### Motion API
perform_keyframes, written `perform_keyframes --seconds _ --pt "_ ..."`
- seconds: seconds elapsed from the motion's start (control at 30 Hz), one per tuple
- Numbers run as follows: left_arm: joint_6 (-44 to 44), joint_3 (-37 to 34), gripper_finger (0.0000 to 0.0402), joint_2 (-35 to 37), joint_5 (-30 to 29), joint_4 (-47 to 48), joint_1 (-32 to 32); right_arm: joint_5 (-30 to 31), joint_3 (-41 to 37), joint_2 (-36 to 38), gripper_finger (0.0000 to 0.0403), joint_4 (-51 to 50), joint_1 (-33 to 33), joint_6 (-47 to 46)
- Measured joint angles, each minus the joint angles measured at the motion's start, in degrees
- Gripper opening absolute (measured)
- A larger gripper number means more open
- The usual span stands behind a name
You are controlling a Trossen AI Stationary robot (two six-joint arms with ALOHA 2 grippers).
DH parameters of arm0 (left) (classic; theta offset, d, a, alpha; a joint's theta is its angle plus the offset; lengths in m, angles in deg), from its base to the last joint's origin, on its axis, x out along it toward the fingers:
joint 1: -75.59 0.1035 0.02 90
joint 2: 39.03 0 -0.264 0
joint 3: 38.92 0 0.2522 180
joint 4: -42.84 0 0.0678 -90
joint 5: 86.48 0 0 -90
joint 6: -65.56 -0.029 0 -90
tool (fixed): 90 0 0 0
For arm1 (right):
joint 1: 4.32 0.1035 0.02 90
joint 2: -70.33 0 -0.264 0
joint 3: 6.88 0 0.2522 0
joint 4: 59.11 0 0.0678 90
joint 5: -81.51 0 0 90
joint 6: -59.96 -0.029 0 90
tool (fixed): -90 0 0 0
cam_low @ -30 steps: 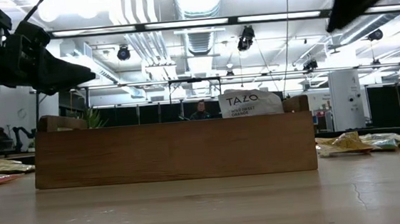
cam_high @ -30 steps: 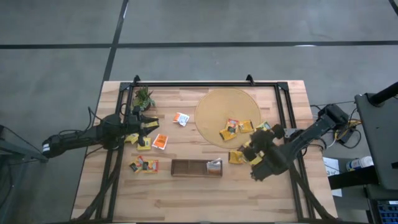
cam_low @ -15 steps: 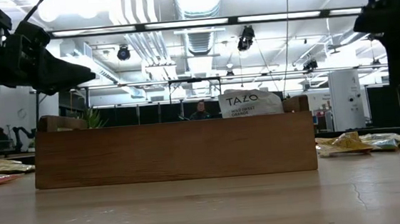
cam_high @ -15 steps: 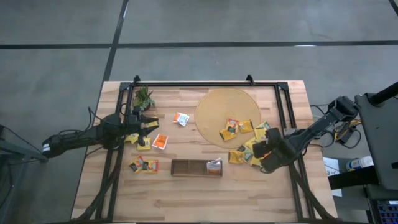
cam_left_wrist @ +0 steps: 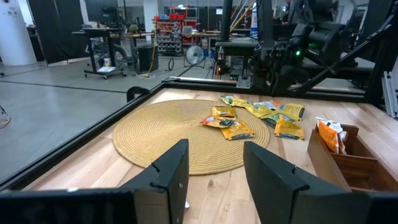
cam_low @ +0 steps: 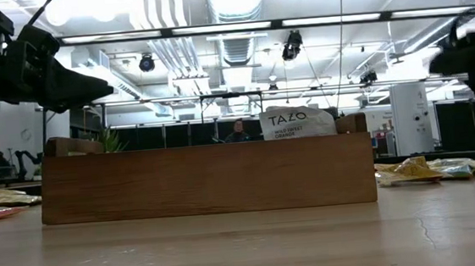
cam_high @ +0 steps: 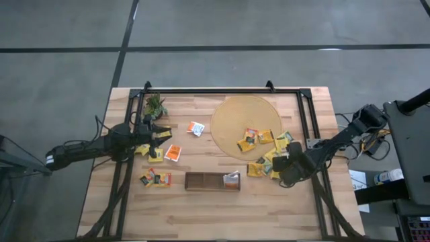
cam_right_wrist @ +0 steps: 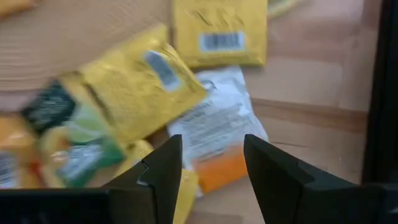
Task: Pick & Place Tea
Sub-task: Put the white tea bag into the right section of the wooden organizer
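Tea sachets lie scattered: three on the round woven mat (cam_high: 228,114), a cluster (cam_high: 257,168) by the mat's near-right edge, and several on the left (cam_high: 154,178). A white sachet (cam_high: 232,177) stands in the dark brown tray (cam_high: 205,181). My right gripper (cam_high: 279,168) is open, low over the cluster. In its wrist view the fingers stand on either side of a white-and-orange sachet (cam_right_wrist: 217,134), with yellow sachets (cam_right_wrist: 140,87) beside it. My left gripper (cam_high: 160,138) waits open above the left sachets (cam_high: 173,152).
A small green plant (cam_high: 155,105) stands at the far left corner. A black frame rail (cam_high: 222,90) runs round the table, with one rail (cam_high: 312,134) close to my right arm. The tray (cam_low: 207,179) fills the middle of the low view, with sachets (cam_low: 419,170) to its right.
My right gripper has moved from beside the tray's right end toward the table's right edge and down over the sachet cluster. In the low view its arm has dropped from the top to the right edge. The sachets have not moved.
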Motion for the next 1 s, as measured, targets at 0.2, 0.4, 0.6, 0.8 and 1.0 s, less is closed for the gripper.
perform_keyframes --seconds 0.2,0.4,0.6,0.8,1.0 --pt "0.0 0.0 0.0147 0.0 0.0 0.0 0.0 -5.4 -6.7 0.0 0.0171 8.7 -1.5 -0.8" --pt "0.0 0.0 0.0147 0.0 0.0 0.0 0.0 -6.5 -9.3 0.3 0.0171 10.8 -2.0 -0.2" --pt "0.0 0.0 0.0147 0.0 0.0 0.0 0.0 -7.3 -8.2 0.0 0.0132 9.4 -2.0 3.2" --pt "0.0 0.0 0.0147 0.0 0.0 0.1 0.0 -7.9 -7.3 0.0 0.0041 7.4 -2.0 6.0" --pt "0.0 0.0 0.0147 0.0 0.0 0.1 0.0 -8.0 -5.7 0.8 0.0018 5.0 -2.0 6.0"
